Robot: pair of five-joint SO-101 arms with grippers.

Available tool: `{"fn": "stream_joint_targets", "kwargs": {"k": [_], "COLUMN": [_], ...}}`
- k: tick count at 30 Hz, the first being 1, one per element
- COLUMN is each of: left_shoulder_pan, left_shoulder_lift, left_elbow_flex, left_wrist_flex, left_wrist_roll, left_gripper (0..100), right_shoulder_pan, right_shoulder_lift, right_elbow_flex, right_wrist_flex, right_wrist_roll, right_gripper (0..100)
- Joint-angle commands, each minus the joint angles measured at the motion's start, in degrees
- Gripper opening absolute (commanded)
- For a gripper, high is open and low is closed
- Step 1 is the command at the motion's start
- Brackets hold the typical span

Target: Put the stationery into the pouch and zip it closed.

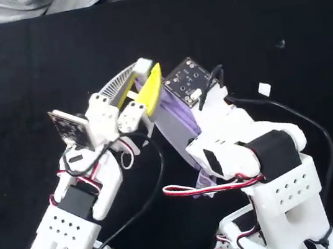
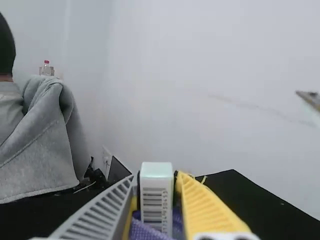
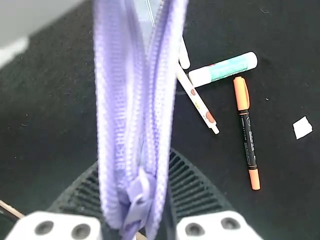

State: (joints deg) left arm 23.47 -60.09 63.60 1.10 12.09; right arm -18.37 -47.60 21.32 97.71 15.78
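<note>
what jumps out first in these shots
A purple pouch hangs unzipped over the black table, clamped in the right gripper. The left gripper holds a white block just above it. A marker, glue stick and pen lie on the table.

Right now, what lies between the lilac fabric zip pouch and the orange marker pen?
A slim white pen with brown spots, seen in the right wrist view.

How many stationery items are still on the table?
4: a glue stick, white pen, orange marker and another white stick, grouped beside the raised pouch, which may hide more. The left pincer grips a white block.
</note>
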Motion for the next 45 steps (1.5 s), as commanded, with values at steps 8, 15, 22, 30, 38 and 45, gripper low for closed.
{"fn": "stream_joint_targets", "kwargs": {"k": [8,15,22,30,38,45], "left_shoulder_pan": [-5.6,-5.6,-5.0,-5.7,-16.7,-22.7], "left_shoulder_lift": [1.7,1.6,-2.5,-7.7,0.7,10.8], "left_elbow_flex": [-15.9,-21.3,-24.7,-24.0,-23.6,-23.5], "left_wrist_flex": [23.5,27.4,27.7,32.6,32.4,32.4], "left_wrist_roll": [9.4,9.3,9.5,9.1,9.5,9.4], "left_gripper": [22,22,22,22,22,22], "right_shoulder_pan": [0.8,0.9,1.0,1.0,3.1,7.4], "right_shoulder_lift": [0.5,0.7,0.7,0.7,0.3,0.6], "right_elbow_flex": [1.7,1.6,1.6,1.6,1.0,-7.4], "right_wrist_flex": [-0.2,-0.3,-0.3,-0.3,-0.1,3.1], "right_wrist_roll": [0.6,0.6,0.6,0.6,0.6,0.7], "right_gripper": [1.1,1.1,1.1,1.1,1.1,1.1]}}
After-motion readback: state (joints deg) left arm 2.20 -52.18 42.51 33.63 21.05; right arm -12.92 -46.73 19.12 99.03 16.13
